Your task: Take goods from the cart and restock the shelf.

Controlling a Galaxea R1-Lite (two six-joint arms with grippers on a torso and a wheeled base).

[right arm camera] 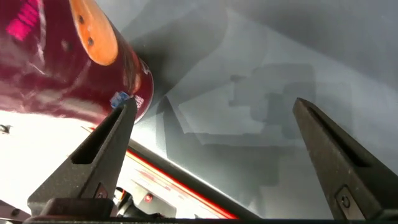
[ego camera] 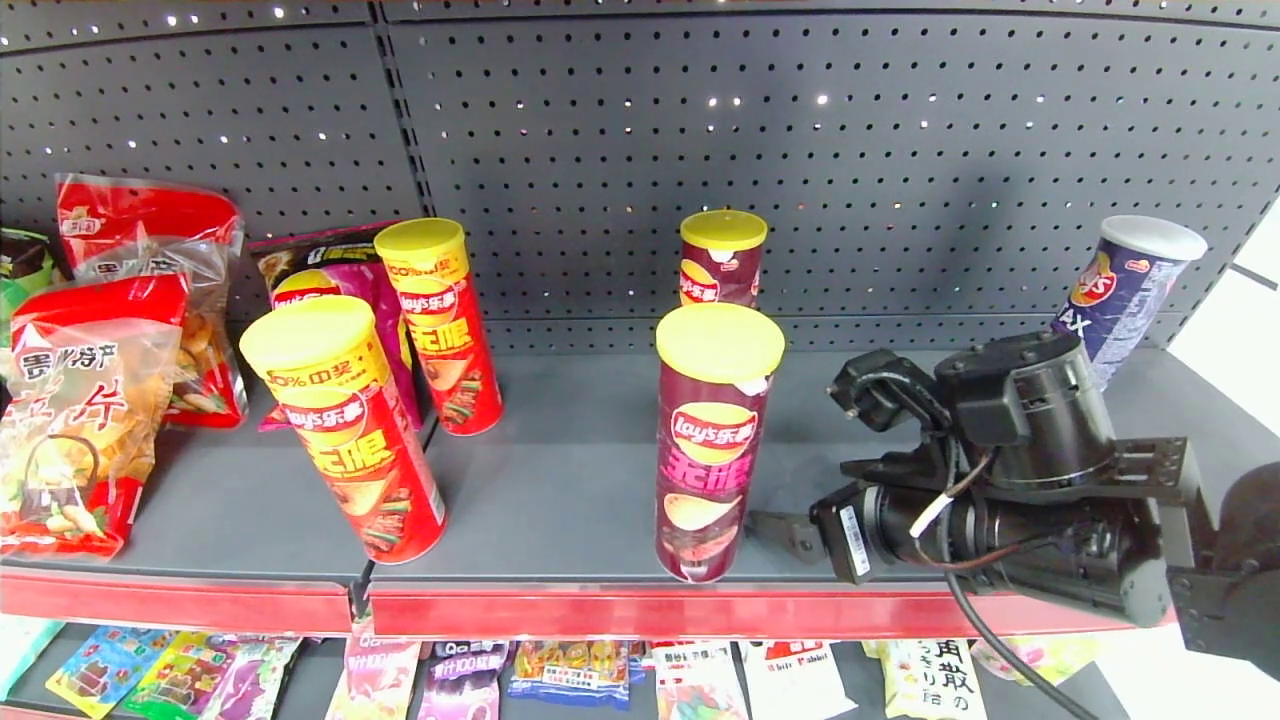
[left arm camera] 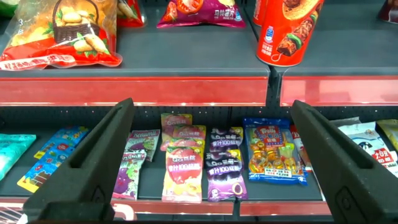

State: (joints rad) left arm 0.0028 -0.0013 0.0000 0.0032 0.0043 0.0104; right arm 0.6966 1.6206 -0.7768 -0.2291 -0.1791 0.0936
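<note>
A maroon chip can with a yellow lid (ego camera: 710, 440) stands upright at the front of the grey shelf board (ego camera: 560, 480). My right gripper (ego camera: 775, 528) sits low on the shelf just right of that can's base. It is open and holds nothing. In the right wrist view the can's foot (right arm camera: 56, 68) lies right beside one finger (right arm camera: 106, 149), outside the gap of the right gripper (right arm camera: 214, 106). My left gripper (left arm camera: 212, 106) is open and empty in front of the shelf's red edge (left arm camera: 137, 90), facing the lower shelf's snack packets (left arm camera: 186, 162).
Two red cans (ego camera: 345, 420) (ego camera: 440, 320) stand left of the maroon one, and a second maroon can (ego camera: 720, 258) stands behind it. A blue can (ego camera: 1130, 290) is at the far right behind my right arm. Snack bags (ego camera: 80, 410) fill the shelf's left end.
</note>
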